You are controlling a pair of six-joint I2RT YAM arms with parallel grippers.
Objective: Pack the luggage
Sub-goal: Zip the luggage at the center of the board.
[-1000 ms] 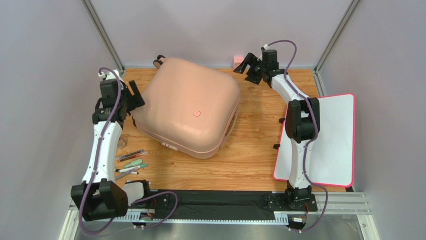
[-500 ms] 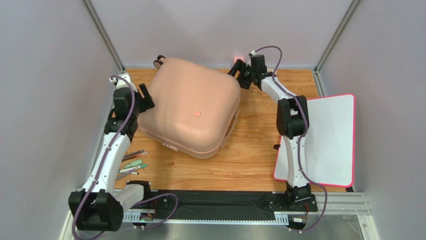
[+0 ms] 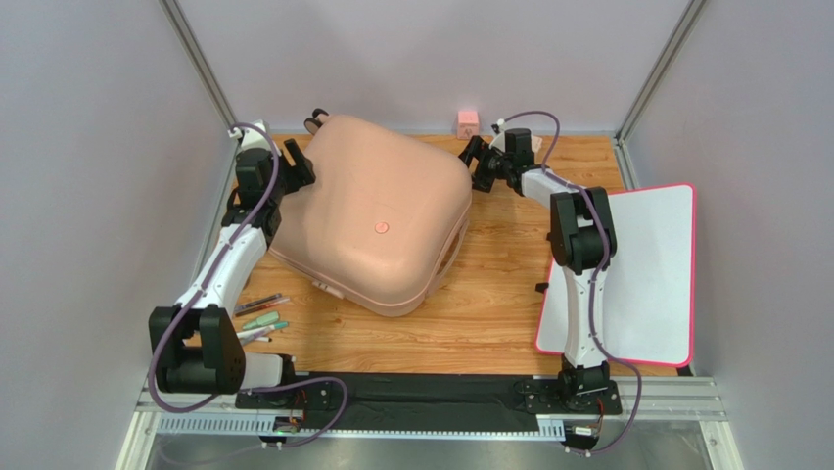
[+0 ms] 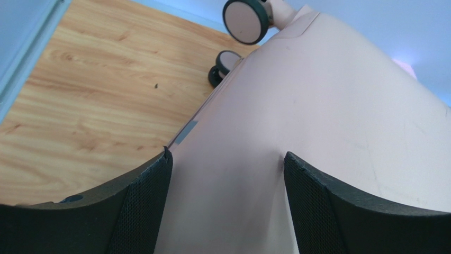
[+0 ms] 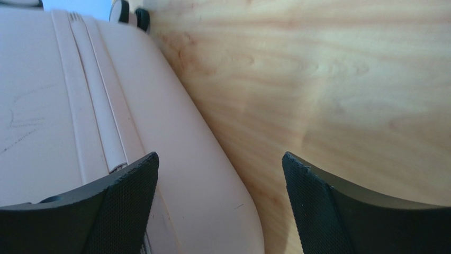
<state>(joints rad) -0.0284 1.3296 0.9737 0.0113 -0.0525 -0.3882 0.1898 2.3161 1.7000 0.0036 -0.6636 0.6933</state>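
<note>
The luggage (image 3: 372,211), a pale pink hard-shell suitcase with a small round emblem, lies closed on the wooden table, its caster wheels (image 4: 246,15) at the far left corner. My left gripper (image 3: 294,162) is open at the far left side of the luggage. In the left wrist view the shell (image 4: 328,106) fills the gap between the fingers of the left gripper (image 4: 227,174). My right gripper (image 3: 477,162) is open at the suitcase's far right corner. In the right wrist view the right gripper (image 5: 219,164) has one finger over the shell (image 5: 63,106) and the other over bare wood.
A flat white board with a pink rim (image 3: 636,274) lies at the table's right edge, under the right arm. Several pens (image 3: 259,318) lie near the front left. A small pink cube (image 3: 468,121) sits at the back wall.
The left arm has reached farther along the suitcase's left side to its far corner. The right gripper has come down and left to the far right corner. Both grippers stay open.
</note>
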